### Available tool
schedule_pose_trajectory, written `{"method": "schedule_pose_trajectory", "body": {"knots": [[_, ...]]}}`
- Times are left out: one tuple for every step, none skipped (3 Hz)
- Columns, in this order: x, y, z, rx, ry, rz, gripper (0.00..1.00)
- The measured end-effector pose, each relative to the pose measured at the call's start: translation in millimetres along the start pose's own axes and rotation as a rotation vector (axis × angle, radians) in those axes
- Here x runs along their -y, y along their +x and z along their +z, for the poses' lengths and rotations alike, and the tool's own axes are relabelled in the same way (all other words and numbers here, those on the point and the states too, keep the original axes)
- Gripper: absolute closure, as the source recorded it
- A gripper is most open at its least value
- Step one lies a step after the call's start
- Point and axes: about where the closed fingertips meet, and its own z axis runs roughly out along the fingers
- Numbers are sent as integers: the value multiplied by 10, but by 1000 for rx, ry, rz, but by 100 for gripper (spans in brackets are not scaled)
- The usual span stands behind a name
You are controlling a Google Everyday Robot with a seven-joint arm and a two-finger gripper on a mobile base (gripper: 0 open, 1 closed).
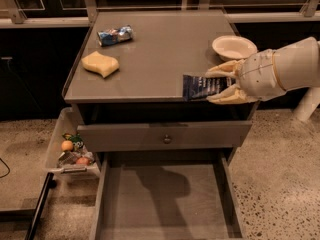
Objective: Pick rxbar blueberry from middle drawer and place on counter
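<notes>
1. Now, your gripper (pixel 210 87) reaches in from the right over the front right part of the counter (pixel 160 59). Its two pale fingers (pixel 226 69) are clamped on the rxbar blueberry (pixel 196 87), one on the far side and one on the near side.
2. From the gripper, the bar sticks out to the left, away from the wrist. Its long axis runs roughly left to right, almost parallel with the counter's front edge and just behind it.
3. The bar's underside hangs clear above the counter. It is not yet down, so I judge that letting go needs some further descent.
4. Mind the white bowl (pixel 234 46) just behind the gripper. The foil packet (pixel 115 35) and the yellow sponge (pixel 100 63) lie well apart to the left.
5. Below, the middle drawer (pixel 165 199) stands open with a bare floor, and the bar is out of it.
6. The bar looks flat and rectangular, in a dark navy wrapper with pale lettering. Its right end is hidden between the fingers.
</notes>
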Motion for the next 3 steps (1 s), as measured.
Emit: {"method": "schedule_pose_trajectory", "body": {"knots": [[1, 0, 0, 0, 0, 0, 100], [276, 70, 82, 1, 47, 13, 100], [693, 185, 209, 33, 100, 55, 100]]}}
